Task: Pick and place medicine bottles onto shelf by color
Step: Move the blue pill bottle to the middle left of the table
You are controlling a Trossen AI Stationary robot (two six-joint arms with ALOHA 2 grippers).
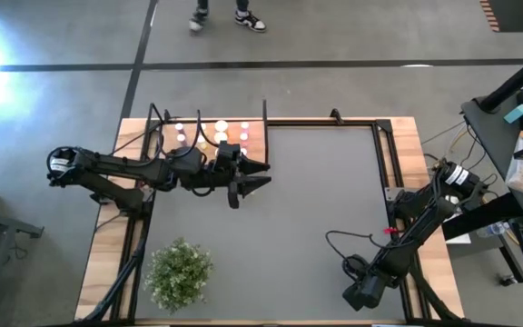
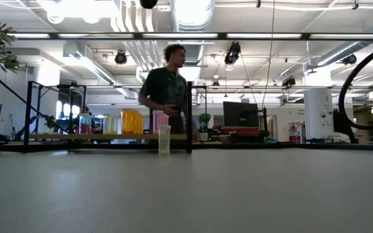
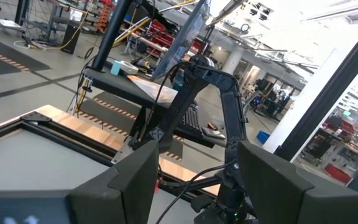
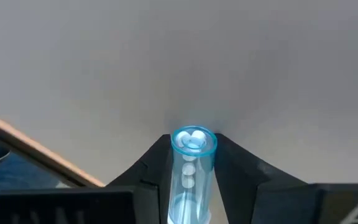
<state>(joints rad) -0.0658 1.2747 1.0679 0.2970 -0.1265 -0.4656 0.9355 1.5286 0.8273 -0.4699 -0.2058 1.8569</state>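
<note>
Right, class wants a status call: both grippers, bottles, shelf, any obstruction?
Left gripper open, empty, beside shelf. Right gripper shut on clear blue-rimmed tube, near table corner. Bottles on shelf. Nothing seen blocking.

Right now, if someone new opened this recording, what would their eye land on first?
Probably the cluster of white-capped medicine bottles on the light-wood shelf at the table's far left corner, with the left gripper open just beside it. Next, the right gripper, at the near right edge, shut on a clear blue-tinted tube. A person stands beyond the table.
</note>
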